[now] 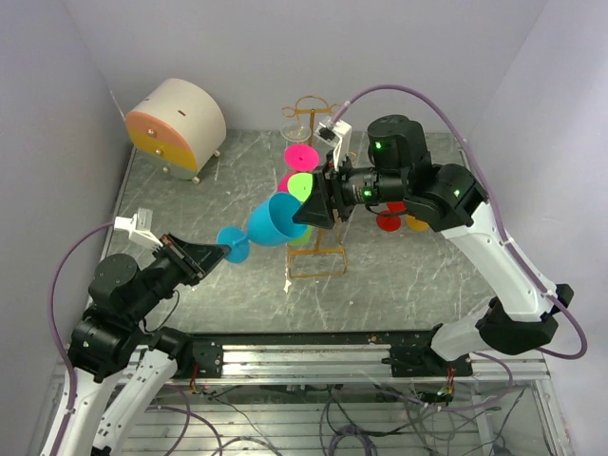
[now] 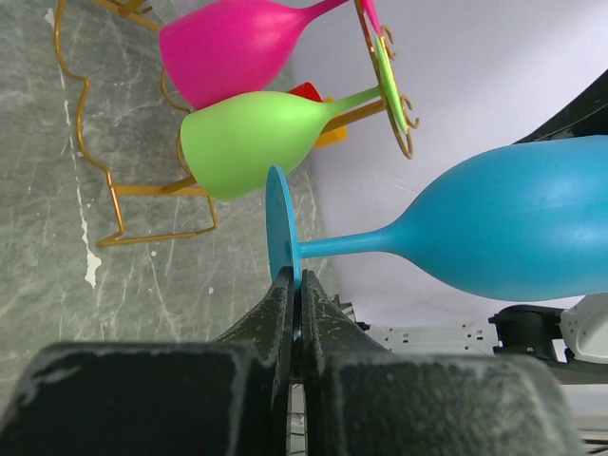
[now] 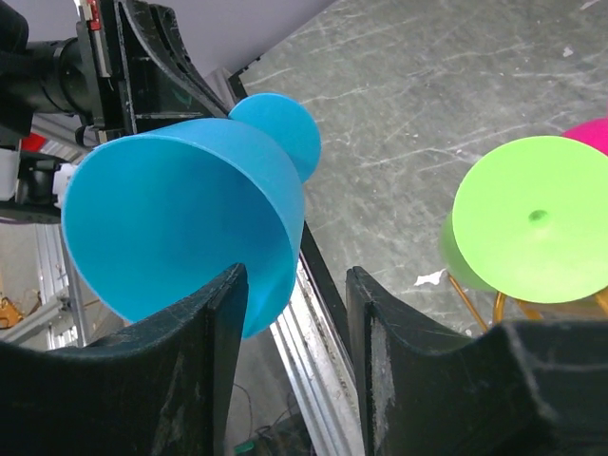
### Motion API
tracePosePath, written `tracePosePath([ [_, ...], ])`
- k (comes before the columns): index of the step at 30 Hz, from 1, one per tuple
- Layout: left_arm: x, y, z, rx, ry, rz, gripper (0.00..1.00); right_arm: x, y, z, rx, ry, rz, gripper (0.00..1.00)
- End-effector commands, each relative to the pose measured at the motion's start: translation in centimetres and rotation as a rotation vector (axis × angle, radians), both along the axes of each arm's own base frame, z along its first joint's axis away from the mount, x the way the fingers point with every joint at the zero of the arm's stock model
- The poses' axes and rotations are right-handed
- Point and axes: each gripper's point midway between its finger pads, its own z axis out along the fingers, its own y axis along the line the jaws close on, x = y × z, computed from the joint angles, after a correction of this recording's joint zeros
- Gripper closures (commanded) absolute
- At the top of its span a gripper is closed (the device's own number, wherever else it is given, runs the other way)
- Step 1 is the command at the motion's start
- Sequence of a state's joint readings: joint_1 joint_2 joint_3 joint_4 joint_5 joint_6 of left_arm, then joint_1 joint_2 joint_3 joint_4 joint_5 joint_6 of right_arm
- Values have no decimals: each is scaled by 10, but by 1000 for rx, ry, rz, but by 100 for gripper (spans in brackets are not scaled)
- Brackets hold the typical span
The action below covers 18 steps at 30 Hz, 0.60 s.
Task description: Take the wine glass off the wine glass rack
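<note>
- Left jaws: shut edge-on upon the rim of the round foot (image 2: 280, 228) of the blue wine glass (image 2: 513, 223), the disc pinched between the two tips and standing upright above them.
- Outward from the left jaws: the stem (image 2: 347, 244) ran nearly level away from the foot, so the glass's long axis lay sideways, foot at the left jaws and bowl mouth facing the right jaws.
- Right jaws: stood open, holding nothing. The bowl rim (image 3: 275, 190) lay against or just above one finger (image 3: 204, 323); the gap between the fingers was otherwise bare.
- Nearer arm: the left alone had hold of the glass; the right only flanked the bowl's open end.
- Beyond the bowl from the left jaws: the wine glass rack (image 1: 318, 256) stood on the counter (image 1: 399, 275), just beside the right jaws, with a green glass (image 2: 247, 142) and a pink glass (image 2: 228, 47) hanging on it.
- Position of the blue wine glass: in the air between the two arms, off the rack's hooks; the left wrist view showed it apart from the rack's arms.
- Judgement: the coming move likely turns on handing the glass over, the right jaws closing on the bowl and the left jaws letting go of the foot.
</note>
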State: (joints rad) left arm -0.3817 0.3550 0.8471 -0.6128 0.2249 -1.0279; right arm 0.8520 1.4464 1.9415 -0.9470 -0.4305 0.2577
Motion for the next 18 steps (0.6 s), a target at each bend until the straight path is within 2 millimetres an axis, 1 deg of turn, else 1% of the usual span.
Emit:
tracePosePath([
  [1, -5, -2, 32, -28, -99, -25, 93, -3, 6, 5, 41, -14, 43, 57],
  [2, -5, -2, 32, -28, -100, -26, 93, -3, 8, 5, 48, -13, 48, 60],
  [4, -4, -3, 33, -28, -97, -27, 93, -2, 11, 7, 58, -8, 56, 72],
  [6, -3, -3, 33, -24, -96, -28, 93, 2, 14, 7, 57, -8, 41, 93],
  [7, -2, -3, 32, -19, -94, -25, 93, 7, 13, 8, 54, -14, 14, 100],
  [8, -1, -2, 31, -11, -88, -18, 91, 13, 12, 10, 52, -26, -18, 100],
  [9, 1, 0, 30, 0, -84, -4, 87, 18, 9, 14, 54, -42, -54, 100],
  [11, 4, 4, 25, 33, -63, 18, 72, 34, 0, 25, 57, -93, -155, 100],
  [13, 7, 10, 22, 68, -48, 51, 59, 46, -12, 45, 88, -141, -241, 100],
  [15, 10, 16, 21, 102, -44, 85, 54, 59, -27, 67, 134, -181, -318, 100],
  [17, 12, 21, 21, 135, -44, 109, 51, 72, -47, 90, 170, -225, -416, 100],
  [18, 13, 24, 21, 152, -46, 119, 51, 81, -57, 98, 178, -246, -477, 100],
])
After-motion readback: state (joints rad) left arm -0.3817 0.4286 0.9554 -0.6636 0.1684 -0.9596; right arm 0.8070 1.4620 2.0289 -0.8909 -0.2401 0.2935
